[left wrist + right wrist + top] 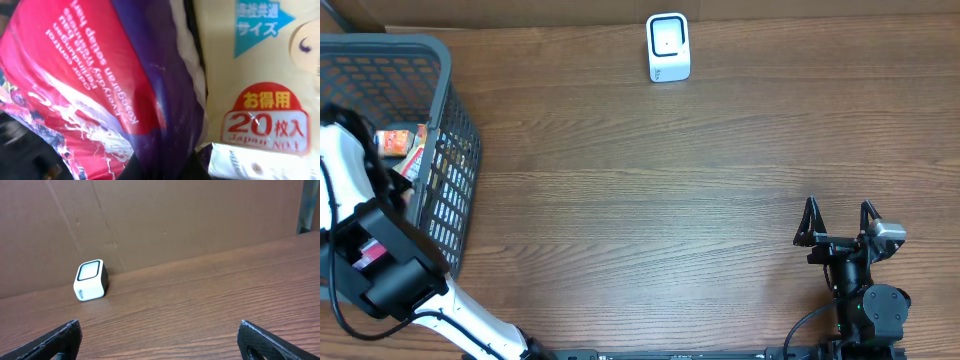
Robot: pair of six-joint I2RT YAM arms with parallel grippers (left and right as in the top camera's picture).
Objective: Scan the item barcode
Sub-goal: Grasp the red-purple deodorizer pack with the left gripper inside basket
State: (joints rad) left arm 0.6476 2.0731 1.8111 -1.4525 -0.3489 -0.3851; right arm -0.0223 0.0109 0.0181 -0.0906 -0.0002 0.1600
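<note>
Packet in red and purple (85, 80) presses close against my left wrist camera, down in the grey basket (455, 130) at the left end of the table (640, 200). A cream packet (260, 100) lies just beside it. My left claw is closed, with its fingertips against the packet, but I cannot tell whether it has caught the packet. My right claw (839, 210) stands wide with nothing in it, well apart from the white scanner (668, 47).
</note>
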